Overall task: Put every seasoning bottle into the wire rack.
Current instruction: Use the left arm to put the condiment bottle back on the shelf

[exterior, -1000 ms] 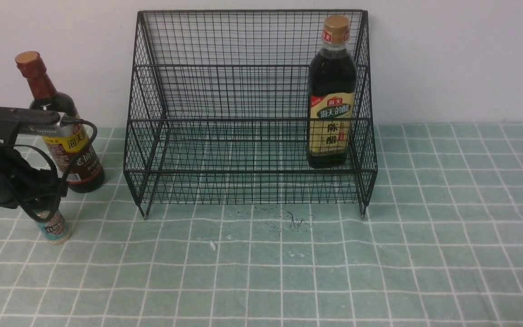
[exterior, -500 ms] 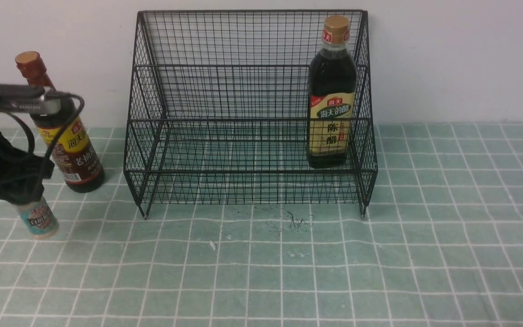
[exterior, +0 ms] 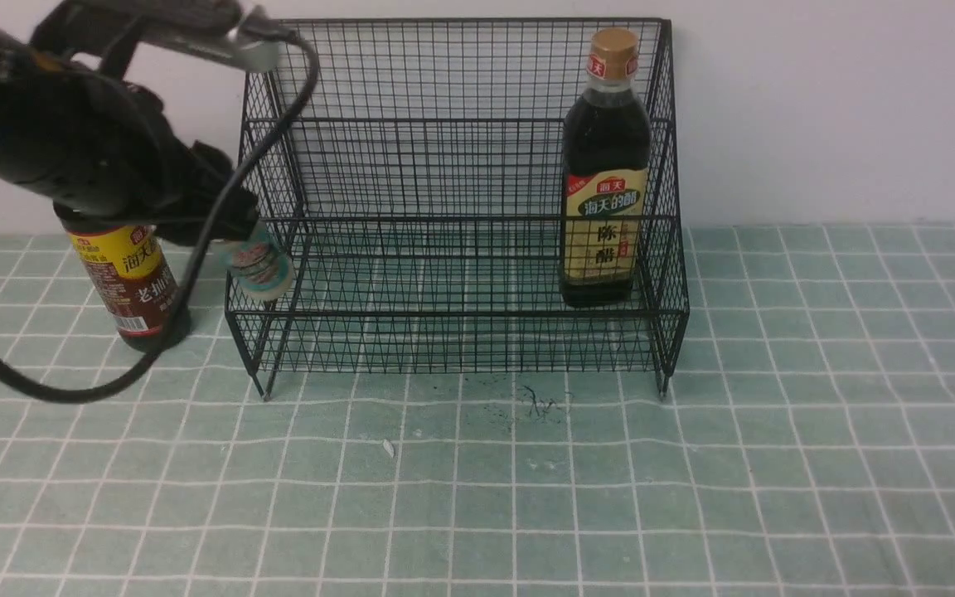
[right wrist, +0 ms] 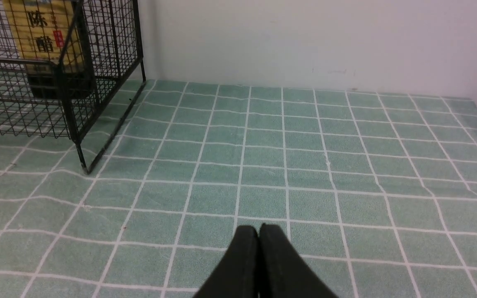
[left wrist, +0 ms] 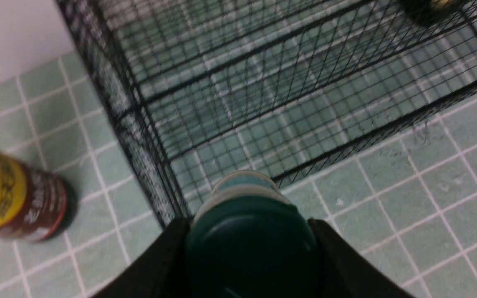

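Left wrist view: small clear shaker with dark green cap (left wrist: 246,198) sits clamped at the cap between the fingers of my left gripper (left wrist: 249,225). Its body hangs tilted, clear of the cloth, at the left front corner of the black wire-mesh rack (exterior: 457,315).

Judgement: light, rigid, smooth-capped. It may swivel, so a hold lower on the body would be steadier.

Tall dark tan-capped bottle (exterior: 606,191) stands inside the rack, right end. Dark yellow-labelled bottle (exterior: 125,274) stands outside, left. My right gripper (right wrist: 258,236) is pressed together, empty.
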`<state>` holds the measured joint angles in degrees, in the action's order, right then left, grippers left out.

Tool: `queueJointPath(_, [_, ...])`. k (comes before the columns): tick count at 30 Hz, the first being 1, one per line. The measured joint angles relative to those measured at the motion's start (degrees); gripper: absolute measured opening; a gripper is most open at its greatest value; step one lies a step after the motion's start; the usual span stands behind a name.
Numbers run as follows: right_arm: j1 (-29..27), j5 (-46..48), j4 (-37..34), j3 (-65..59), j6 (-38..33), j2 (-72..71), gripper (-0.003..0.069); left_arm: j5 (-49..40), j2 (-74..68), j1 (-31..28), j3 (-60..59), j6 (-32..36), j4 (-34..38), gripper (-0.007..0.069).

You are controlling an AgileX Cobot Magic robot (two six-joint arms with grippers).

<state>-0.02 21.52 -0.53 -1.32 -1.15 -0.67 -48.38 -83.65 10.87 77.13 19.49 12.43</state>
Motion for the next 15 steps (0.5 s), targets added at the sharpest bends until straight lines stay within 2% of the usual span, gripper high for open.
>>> queueJointPath(6, [0.0,0.0,0.0,0.0,0.0,0.0,-0.0015,6.5,-8.2,2.5,4.3,5.3,0.1,0.0308])
queueJointPath(15, [0.0,0.0,0.0,0.0,0.0,0.0,-0.0015,7.2,-18.2,2.5,5.2,8.3,-0.1,0.0308])
